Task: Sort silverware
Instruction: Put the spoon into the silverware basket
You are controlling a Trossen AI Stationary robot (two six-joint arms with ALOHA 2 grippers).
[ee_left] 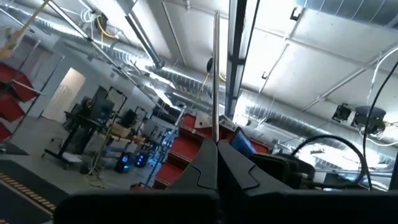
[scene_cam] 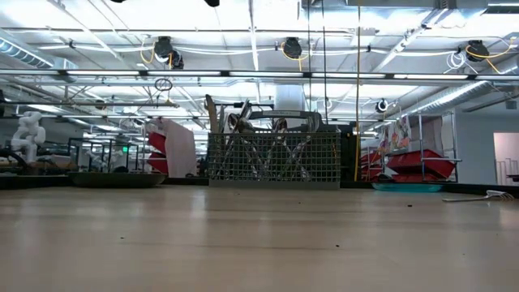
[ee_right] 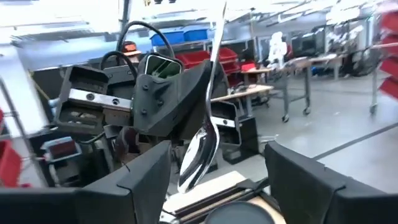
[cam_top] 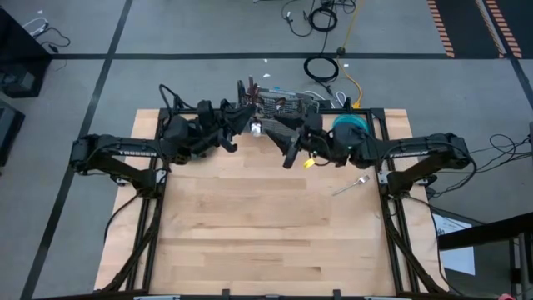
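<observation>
My left gripper [cam_top: 246,127] hovers in front of the wire-mesh caddy [cam_top: 279,102] and is shut on a silver spoon [ee_right: 200,152]. The spoon's thin handle [ee_left: 216,68] rises above the fingers and its bowl hangs below them. My right gripper [ee_right: 224,186] faces it from the table's right, open. Its two fingers stand on either side of the spoon's bowl and touch nothing. More silverware [scene_cam: 243,134] stands upright in the caddy [scene_cam: 273,160]. One fork [cam_top: 351,184] lies flat on the table at the right. Neither gripper shows in the low view. My left gripper pinches the spoon's handle [ee_left: 216,127] between its two shut fingers, on the lower stretch just above the bowl. The fingers come from the table's left, slanting upward. The spoon stands nearly upright, bowl down, lifted clear of the table.
A teal plate [cam_top: 351,125] sits at the far right beside the caddy, and a dark round plate [scene_cam: 105,179] at the far left. A small yellow thing [cam_top: 309,163] hangs from my right arm. The near half of the wooden table [cam_top: 266,242] is bare wood.
</observation>
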